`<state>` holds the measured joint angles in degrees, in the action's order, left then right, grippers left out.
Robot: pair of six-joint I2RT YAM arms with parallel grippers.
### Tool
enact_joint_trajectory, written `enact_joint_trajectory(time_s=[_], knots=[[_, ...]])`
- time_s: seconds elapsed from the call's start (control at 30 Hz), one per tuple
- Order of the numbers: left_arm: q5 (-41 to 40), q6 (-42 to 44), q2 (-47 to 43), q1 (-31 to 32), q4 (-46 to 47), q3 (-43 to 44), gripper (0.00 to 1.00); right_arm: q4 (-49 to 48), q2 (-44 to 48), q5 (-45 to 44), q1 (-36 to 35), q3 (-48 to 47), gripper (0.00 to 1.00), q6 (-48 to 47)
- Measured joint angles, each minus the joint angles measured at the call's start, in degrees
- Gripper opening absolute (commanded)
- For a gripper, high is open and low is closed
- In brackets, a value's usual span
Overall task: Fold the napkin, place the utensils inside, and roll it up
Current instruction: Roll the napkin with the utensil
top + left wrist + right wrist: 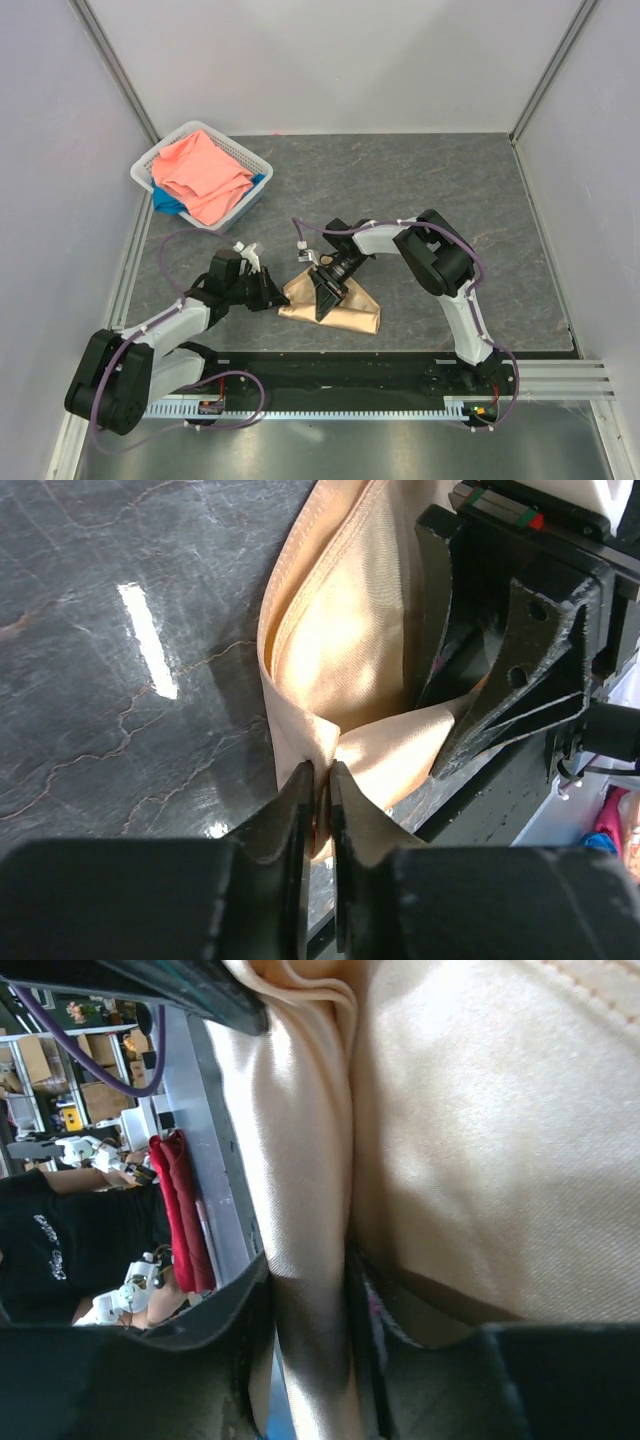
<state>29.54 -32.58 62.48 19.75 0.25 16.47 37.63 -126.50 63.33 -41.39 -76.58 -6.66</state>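
The peach-gold napkin [355, 312] lies bunched in folds on the dark table, near the front edge between the two arms. My left gripper [278, 297] is at its left end. In the left wrist view the left gripper [322, 780] is shut on a pinched corner of the napkin [350, 630]. My right gripper [328, 300] comes down on the napkin's middle. In the right wrist view a thick fold of the napkin [500, 1160] fills the gap of the right gripper [310, 1300], touching both fingers. The utensils are hidden from every view.
A white basket [255, 195] stands at the back left, holding a coral-pink cloth [200, 170] over a blue cloth [165, 203]. The black rail [330, 368] with the arm bases runs just in front of the napkin. Grey walls close in the sides and back.
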Motion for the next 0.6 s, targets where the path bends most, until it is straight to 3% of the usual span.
enact_joint_trajectory(time_s=[0.1,0.23,0.47,0.6], knots=[[0.57,-0.13,0.55,0.0,0.33,-0.02,0.02,1.05,0.02,0.04,-0.02,-0.79,0.52,1.07],[0.61,-0.17,0.81,0.0,0.37,-0.02,0.02,1.68,1.44,-2.05,-0.02,-1.36,0.58,2.34],[0.59,-0.17,3.19,0.0,-0.81,1.4,0.02,-0.35,9.29,-17.16,-0.02,-1.29,0.64,2.36],[0.48,-0.17,5.79,0.0,-3.32,3.87,0.02,-6.1,18.97,-26.67,-0.7,4.26,0.66,2.08]])
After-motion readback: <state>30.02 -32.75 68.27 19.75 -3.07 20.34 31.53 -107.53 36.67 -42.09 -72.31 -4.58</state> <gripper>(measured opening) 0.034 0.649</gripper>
